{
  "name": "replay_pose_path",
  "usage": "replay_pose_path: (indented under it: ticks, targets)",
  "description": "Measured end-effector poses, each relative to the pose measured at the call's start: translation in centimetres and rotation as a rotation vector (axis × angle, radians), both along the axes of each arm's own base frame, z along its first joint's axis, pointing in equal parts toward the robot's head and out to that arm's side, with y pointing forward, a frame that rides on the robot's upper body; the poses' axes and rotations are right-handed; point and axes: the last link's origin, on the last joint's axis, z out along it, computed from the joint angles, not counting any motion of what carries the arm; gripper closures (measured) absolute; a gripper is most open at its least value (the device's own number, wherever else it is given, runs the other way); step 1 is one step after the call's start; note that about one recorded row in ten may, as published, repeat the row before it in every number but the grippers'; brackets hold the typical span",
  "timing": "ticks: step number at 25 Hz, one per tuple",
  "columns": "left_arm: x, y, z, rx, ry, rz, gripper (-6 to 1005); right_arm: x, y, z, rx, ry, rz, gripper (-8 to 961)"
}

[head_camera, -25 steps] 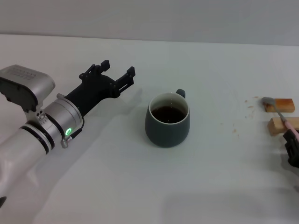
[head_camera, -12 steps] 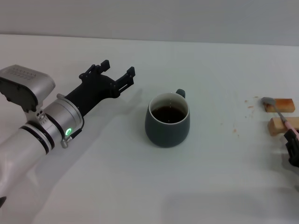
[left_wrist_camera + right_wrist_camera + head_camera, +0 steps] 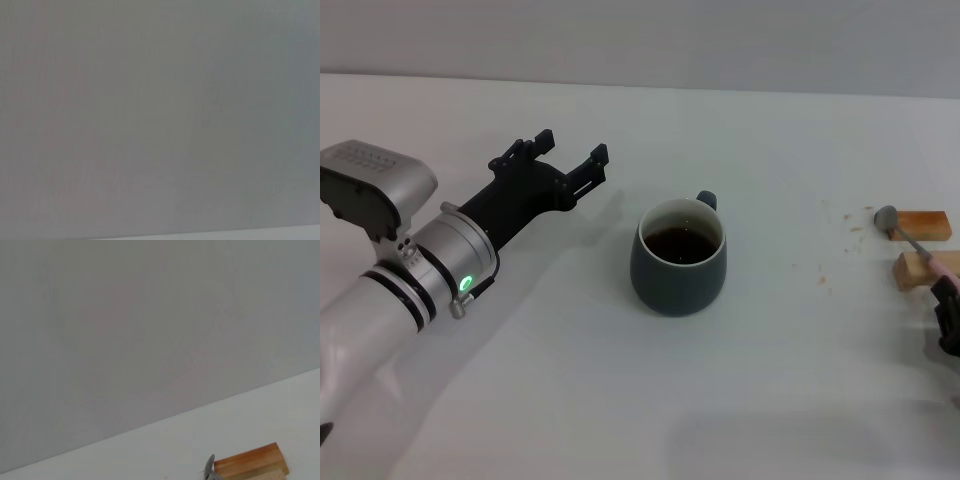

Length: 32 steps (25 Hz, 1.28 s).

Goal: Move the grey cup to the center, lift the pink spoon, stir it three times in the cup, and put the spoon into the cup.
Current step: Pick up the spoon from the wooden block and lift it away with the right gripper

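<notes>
The grey cup (image 3: 680, 258) stands near the middle of the table with dark liquid inside and its handle turned to the far side. My left gripper (image 3: 573, 146) hovers open to the left of the cup, apart from it. At the right edge, the pink spoon (image 3: 916, 244) lies slanted over two wooden blocks, its metal bowl (image 3: 887, 217) raised above the far one. My right gripper (image 3: 946, 298), mostly cut off by the frame edge, is shut on the pink handle's near end. The spoon's bowl (image 3: 208, 470) also shows in the right wrist view.
Two small wooden blocks (image 3: 925, 225) (image 3: 923, 268) lie at the far right under the spoon; one block (image 3: 251, 465) also shows in the right wrist view. Crumbs dot the table (image 3: 790, 380) near them. The left wrist view shows only a plain grey surface.
The spoon's bowl has lifted off the far block and shifted slightly left. My right gripper has stayed in place. The left arm and the cup have not moved.
</notes>
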Motion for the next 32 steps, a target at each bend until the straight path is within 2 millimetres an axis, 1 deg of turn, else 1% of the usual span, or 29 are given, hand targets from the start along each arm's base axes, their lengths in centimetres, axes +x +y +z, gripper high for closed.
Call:
replay_pose_path:
  ticks: [32]
  targets:
    - [-0.22, -0.39, -0.12, -0.002, -0.007, 0.008, 169, -0.16, -0.32, 0.12, 0.012, 0.004, 0.014, 852]
